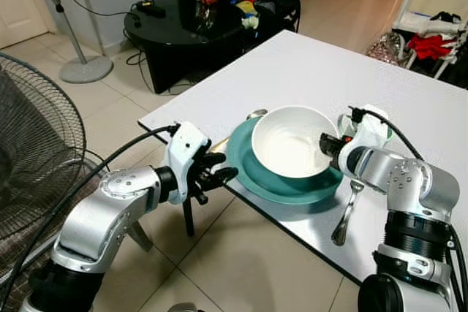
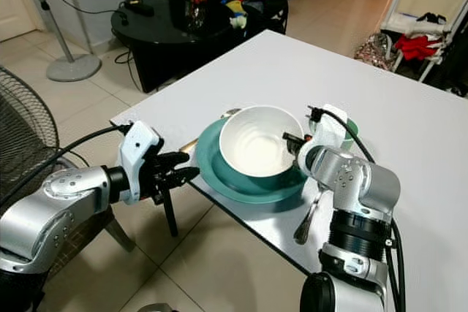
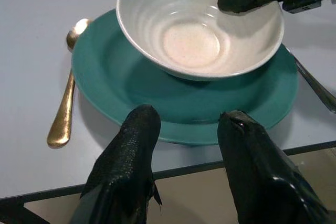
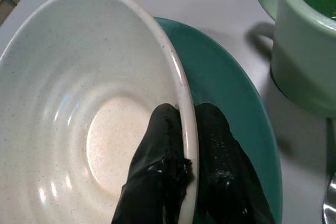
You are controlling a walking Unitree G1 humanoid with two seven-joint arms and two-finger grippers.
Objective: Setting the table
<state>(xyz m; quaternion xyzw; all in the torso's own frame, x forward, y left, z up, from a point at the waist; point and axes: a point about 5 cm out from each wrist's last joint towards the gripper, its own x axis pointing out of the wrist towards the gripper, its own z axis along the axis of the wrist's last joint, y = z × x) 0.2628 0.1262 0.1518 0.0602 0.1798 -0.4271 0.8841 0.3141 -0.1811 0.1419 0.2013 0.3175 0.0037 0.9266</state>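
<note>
The white bowl (image 1: 291, 141), seated on the teal plate (image 1: 257, 173) at the table's (image 1: 307, 71) near edge, is pinched by its right rim in the right hand (image 4: 181, 145), while the left hand (image 3: 189, 145) is held wide just off the near-left edge.

Silver jointed arms, white wrist housings, black cables, textured black jaws.
</note>
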